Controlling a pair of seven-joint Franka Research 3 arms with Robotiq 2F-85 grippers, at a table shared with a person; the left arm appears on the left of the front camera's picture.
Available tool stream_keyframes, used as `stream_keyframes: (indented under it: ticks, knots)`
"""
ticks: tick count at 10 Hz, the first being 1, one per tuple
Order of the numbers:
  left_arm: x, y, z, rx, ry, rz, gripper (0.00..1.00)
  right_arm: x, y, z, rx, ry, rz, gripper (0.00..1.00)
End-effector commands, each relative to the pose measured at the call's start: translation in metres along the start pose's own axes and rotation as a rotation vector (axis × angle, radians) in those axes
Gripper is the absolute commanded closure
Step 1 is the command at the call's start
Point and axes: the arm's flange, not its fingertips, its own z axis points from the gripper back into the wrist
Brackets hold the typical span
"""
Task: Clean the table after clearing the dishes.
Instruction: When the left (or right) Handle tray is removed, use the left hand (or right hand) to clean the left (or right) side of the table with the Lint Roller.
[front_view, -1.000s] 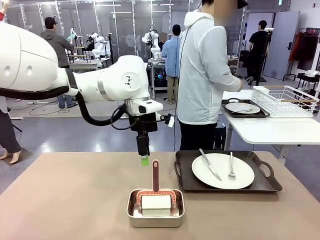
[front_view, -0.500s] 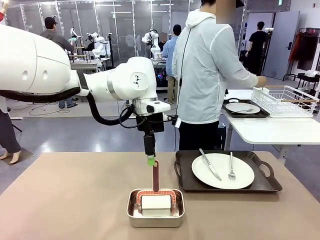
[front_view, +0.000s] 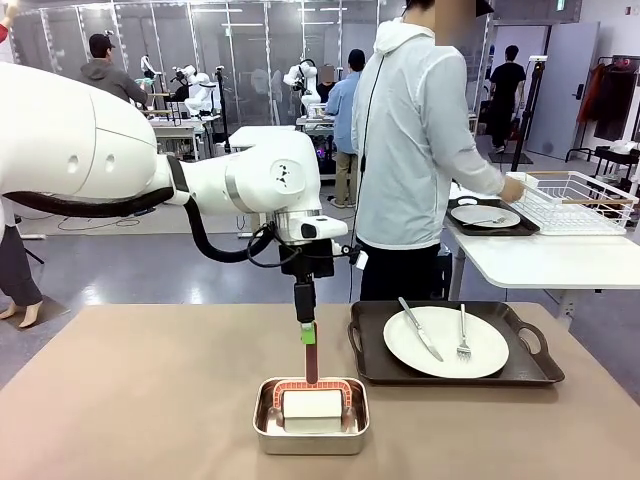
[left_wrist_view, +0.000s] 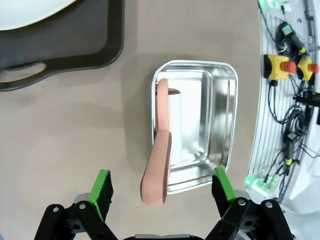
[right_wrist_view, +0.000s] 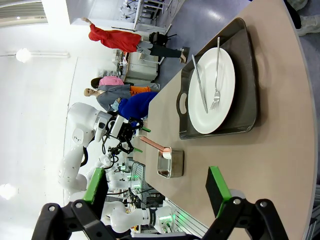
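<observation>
We find the left hand (left_wrist_view: 162, 182) spread wide, its pads flanking the red-brown scrubber handle (left_wrist_view: 156, 175) without contact. The scrubber stands in a steel pan (front_view: 310, 445) on the bench (front_view: 140, 400). At 2 o'clock from the pan, one plate (front_view: 440, 325) with knife and fork rests on its tray (front_view: 370, 365). The right hand (right_wrist_view: 157, 187) is wide and empty.

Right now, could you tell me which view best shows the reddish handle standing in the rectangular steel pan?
The left wrist view: the reddish handle is large and close between the open left pincer's pads. The front view shows it thin and upright; the right wrist view shows it tiny.
</observation>
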Motion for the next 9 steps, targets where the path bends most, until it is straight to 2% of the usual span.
stream_keyframes:
  ticks: [1,7,8,9]
  knots:
    - [0.000,-0.007,-0.011,-0.013,0.027,0.014,0.00,-0.002,0.004,0.001,0.007,-0.004,0.000,0.00]
    - [-0.002,-0.011,-0.036,-0.057,0.032,0.006,0.00,-0.002,0.004,0.001,0.007,-0.004,0.000,0.00]
    - [0.000,-0.011,-0.037,-0.053,0.028,0.005,0.03,-0.002,0.004,0.001,0.007,-0.004,0.000,0.00]
    - [0.003,-0.011,-0.037,-0.052,0.029,-0.001,0.22,-0.002,0.004,0.001,0.007,-0.004,0.000,0.00]
